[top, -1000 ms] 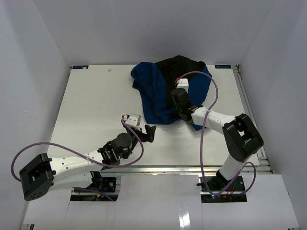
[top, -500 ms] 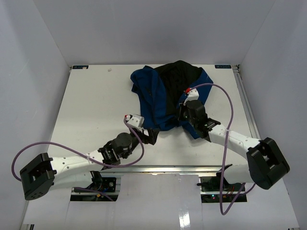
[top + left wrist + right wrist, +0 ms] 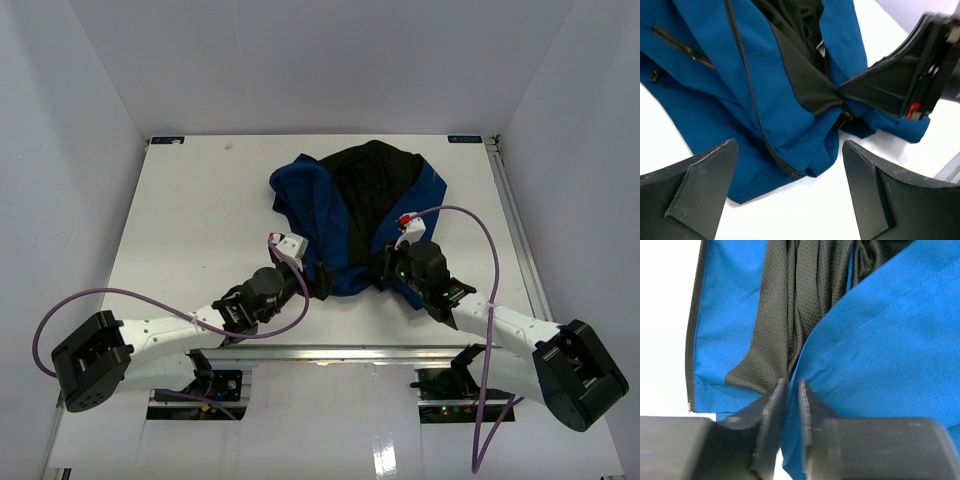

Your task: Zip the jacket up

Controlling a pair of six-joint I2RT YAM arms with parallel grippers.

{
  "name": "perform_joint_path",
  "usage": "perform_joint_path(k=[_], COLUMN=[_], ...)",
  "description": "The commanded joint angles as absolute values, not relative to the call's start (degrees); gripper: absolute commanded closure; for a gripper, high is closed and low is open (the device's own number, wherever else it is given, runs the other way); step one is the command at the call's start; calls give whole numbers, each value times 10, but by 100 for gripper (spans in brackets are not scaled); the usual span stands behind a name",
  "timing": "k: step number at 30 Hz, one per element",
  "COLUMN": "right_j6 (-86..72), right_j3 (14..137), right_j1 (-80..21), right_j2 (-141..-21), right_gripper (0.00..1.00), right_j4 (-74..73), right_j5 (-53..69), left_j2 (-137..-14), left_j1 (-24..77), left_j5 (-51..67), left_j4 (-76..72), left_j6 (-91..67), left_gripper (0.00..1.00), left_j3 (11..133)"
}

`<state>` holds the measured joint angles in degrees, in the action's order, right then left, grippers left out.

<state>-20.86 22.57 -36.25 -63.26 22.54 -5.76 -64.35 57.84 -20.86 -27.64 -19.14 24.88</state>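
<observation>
White table (image 3: pixel 190 220) under and left of the left gripper (image 3: pixel 319 279). Blue corner marker (image 3: pixel 165 141) far beyond it. Metal rail (image 3: pixel 518 235) right of the right gripper (image 3: pixel 386 267). White walls (image 3: pixel 80 90) around.

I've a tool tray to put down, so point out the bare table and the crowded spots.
Biggest bare patch: the table's left half, between its left edge and the jacket. A narrower strip runs between the jacket and the right edge, with the purple cable looping over it. Crowded: the jacket's near hem, where the left gripper and right gripper sit.
</observation>
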Motion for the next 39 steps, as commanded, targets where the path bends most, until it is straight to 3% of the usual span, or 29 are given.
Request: perform_joint_path(k=[1,4,8,9,11,14,16,20,25,27,29,31,39], right_j6=[-211,-213,-216,-216,-217,-215,-215,-219,-220,-220,-219,-218,-236], right_j3=[224,223,228,229,230,235,239,244,247,245,248,259,225], right_j1=[-363,-363,-362,-363,-362,-362,-363,-362,-362,-360,-359,-358,-357], right_j2=[-626,-621,-618,-617,-615,-616,-619,-624,-608,-591,-585,-589,-560], right_gripper=[78,91,92,89,71,68,71,92,92,79,83,92,92], right_j4=[262,259,254,254,254,252,249,241,232,233,229,218,220], right_j5=[-60,-71,-80,-81,-86,-82,-79,-87,-96,-104,-103,-104,-77], left_j2=[-653,-656,-659,-659,-659,-657,-654,-650,-653,-654,-653,-653,-659], left_j1=[574,574,574,574,574,574,574,574,574,574,574,574,574], left_j5=[-200,-199,-196,-194,-190,-188,-187,-187,-186,-185,-185,-185,-168], left_j4=[-267,-265,-263,-262,-261,-259,-258,-257,-257,-256,-256,-255,-260], left_j6=[-193,-192,-190,-191,-190,-190,-190,-190,-189,-189,-189,-189,-188], left_gripper=[4,5,4,4,5,4,5,5,5,5,5,5,7], left_j3=[272,274,277,277,278,279,279,278,278,280,280,280,280])
